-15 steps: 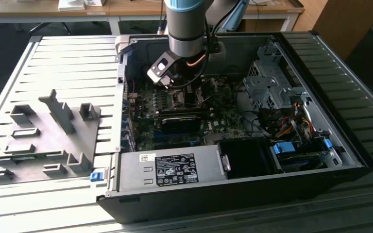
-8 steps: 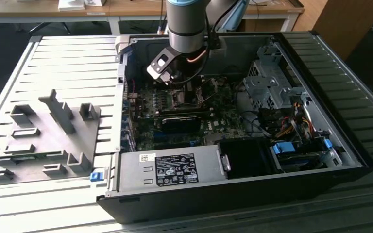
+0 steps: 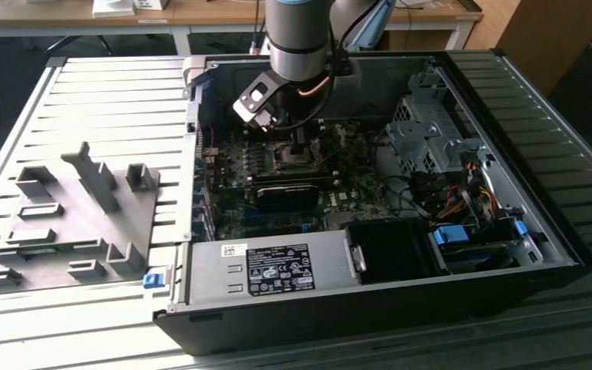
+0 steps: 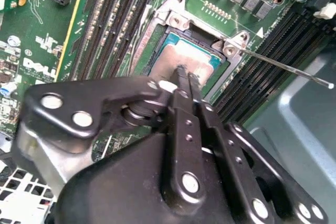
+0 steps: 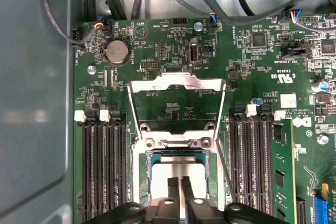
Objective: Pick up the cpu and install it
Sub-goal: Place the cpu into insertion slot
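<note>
Beneath gripper (image 5: 178,182), cpu (image 5: 163,182) (in socket (image 5: 140,171))

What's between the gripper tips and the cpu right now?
Nothing. In both wrist views the gripper sits directly over the cpu, its metal top bare; the load frame stands swung open.
</note>
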Controlling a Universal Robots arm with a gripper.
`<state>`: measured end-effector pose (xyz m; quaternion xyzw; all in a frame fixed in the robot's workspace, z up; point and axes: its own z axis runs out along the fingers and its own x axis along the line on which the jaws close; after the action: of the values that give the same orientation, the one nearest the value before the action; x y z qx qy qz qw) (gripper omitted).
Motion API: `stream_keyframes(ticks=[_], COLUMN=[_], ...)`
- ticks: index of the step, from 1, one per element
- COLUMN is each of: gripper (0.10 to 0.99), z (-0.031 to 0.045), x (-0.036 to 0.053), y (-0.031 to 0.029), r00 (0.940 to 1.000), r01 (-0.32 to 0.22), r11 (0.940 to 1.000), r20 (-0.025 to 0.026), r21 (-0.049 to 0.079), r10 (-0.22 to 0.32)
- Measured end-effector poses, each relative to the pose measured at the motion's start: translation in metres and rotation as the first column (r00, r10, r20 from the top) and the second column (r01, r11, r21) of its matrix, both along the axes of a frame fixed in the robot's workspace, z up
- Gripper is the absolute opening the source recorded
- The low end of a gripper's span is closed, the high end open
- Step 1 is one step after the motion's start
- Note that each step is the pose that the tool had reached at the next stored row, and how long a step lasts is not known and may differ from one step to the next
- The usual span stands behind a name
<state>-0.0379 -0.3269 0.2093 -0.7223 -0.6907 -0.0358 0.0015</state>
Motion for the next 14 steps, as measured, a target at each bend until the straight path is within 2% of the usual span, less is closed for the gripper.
stream_keyframes(ticks=[1,4,14], gripper=[0.122,0.106,0.106], z=[0.0005,0.0021,0.0091], x=[0.0001,0.0001,0.0001], y=[0.0,0.0,0.0], r00=[1.0,1.0,1.0], r01=[0.0,0.0,0.0], r11=[1.0,1.0,1.0], r20=[-0.0019,-0.005,-0.0087], r21=[0.0,0.0,0.0], r10=[0.0,0.0,0.0])
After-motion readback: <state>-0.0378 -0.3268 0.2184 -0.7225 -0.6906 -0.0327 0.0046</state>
